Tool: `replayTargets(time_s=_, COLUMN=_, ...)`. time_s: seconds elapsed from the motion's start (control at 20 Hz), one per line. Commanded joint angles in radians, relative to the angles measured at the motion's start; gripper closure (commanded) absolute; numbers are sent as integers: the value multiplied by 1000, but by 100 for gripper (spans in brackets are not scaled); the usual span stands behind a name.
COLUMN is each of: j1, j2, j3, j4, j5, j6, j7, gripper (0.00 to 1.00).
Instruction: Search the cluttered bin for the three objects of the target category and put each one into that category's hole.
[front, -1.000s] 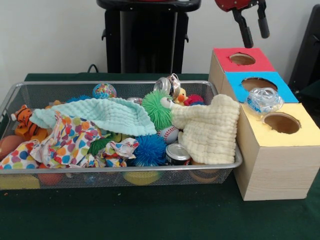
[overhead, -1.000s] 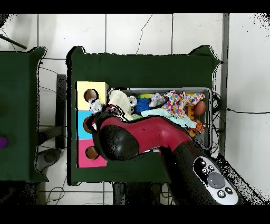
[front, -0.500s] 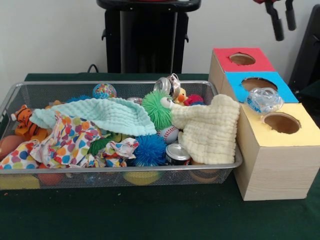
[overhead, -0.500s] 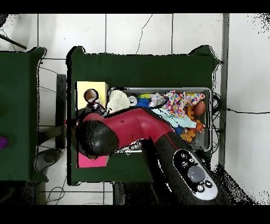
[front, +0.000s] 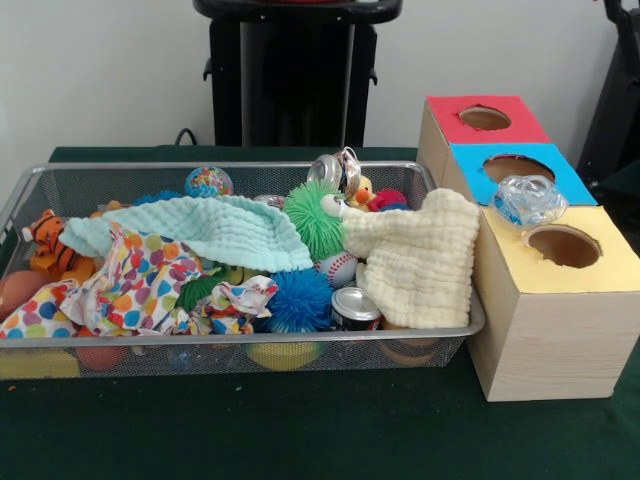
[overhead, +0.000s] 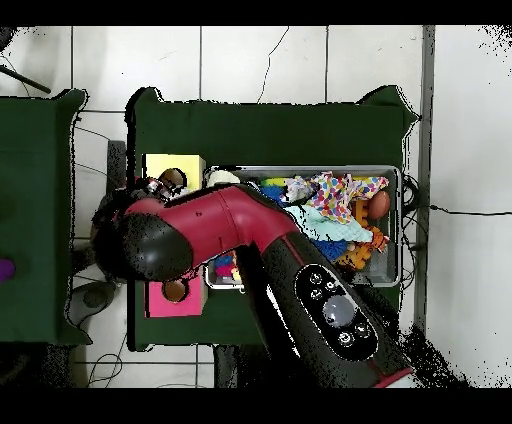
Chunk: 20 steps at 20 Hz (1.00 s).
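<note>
Crumpled clear plastic piece (front: 528, 198) is seen resting on the box tops between blue hole (front: 517, 167) and yellow hole (front: 564, 245), right of the wire bin (front: 230, 166); gripper is hidden beneath the arm (overhead: 170, 240) moving over the boxes, so its opening cannot be told.

The robot arm (overhead: 255, 240) has a glossy dark red shell with black speckled joints. Its rounded black end bulges like a ball. A black oval panel (overhead: 330, 310) on the lower link carries several small grey round buttons.
</note>
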Motion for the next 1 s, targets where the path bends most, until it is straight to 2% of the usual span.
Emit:
replayTargets(time_s=0.05, j1=23, j2=41, j3=-75, j4=-135, j5=7, j6=233, j7=46, gripper=0)
replayTargets(time_s=0.2, j1=10, j2=42, j3=-55, j4=-135, j5=27, j6=238, j7=41, gripper=0)
replayTargets(time_s=0.4, j1=-48, j2=53, j3=15, j4=-61, j5=61, j6=142, j7=41, gripper=0)
replayTargets(time_s=0.5, j1=-68, j2=54, j3=34, j4=-39, j5=67, j6=127, j7=29, gripper=0)
replayTargets(time_s=0.65, j1=-96, j2=62, j3=47, j4=-43, j5=54, j6=159, j7=-28, gripper=0)
replayTargets(time_s=1.0, j1=-117, j2=102, j3=37, j4=-88, j5=23, j6=208, j7=-72, gripper=0)
